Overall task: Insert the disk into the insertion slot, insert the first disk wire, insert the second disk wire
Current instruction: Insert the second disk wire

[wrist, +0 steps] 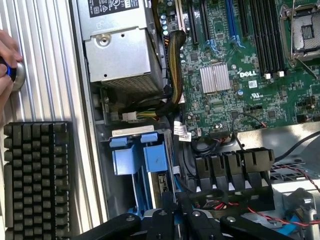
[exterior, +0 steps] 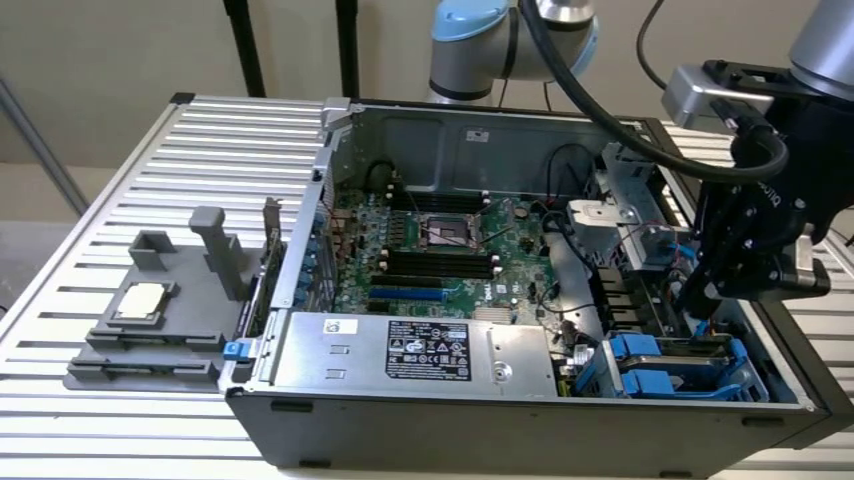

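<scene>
The black gripper (exterior: 703, 300) hung inside the case (exterior: 400, 420), fingers closed, just above the boxy grey slot (exterior: 687, 368). The flat disk (wrist: 161, 181) in its glossy blue plastic carrier sat in that slot, beside the smooth silver power supply (exterior: 400, 345).

Even, diffuse light falls from above. The slatted table (exterior: 160, 180) glares pale, nearly washed out toward the front. The case (exterior: 534, 420) interior sits dimmer, with soft shadows. In the wrist view the motherboard (wrist: 240, 75) is crisp; the near linkage is dark.
</scene>
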`<state>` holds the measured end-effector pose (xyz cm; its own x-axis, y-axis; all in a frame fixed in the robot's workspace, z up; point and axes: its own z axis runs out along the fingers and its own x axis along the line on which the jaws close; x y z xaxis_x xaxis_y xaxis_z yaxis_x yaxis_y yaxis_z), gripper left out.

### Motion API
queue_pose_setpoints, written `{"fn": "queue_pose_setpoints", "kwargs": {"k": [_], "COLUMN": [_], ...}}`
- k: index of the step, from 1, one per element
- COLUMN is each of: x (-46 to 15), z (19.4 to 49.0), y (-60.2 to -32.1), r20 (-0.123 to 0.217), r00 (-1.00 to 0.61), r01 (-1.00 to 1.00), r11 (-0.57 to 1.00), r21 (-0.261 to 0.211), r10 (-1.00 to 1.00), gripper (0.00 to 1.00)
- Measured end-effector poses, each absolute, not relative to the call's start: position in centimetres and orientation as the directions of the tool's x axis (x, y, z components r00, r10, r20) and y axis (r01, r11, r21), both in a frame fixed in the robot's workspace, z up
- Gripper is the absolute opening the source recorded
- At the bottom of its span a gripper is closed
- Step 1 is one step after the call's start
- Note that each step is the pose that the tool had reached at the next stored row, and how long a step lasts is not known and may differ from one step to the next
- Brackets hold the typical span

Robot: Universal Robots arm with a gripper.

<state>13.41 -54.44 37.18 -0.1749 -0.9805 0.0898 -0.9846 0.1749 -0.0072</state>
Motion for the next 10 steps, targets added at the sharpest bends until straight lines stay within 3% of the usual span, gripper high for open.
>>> {"fn": "queue_pose_setpoints", "kwargs": {"k": [10], "x": [12.6], "z": [36.2], "y": [-56.0], "r20": [0.069], "r00": [-0.153], "r01": [-0.988], "r11": [0.153], "r21": [-0.004], "r10": [-0.986], "gripper": [0.16]}}
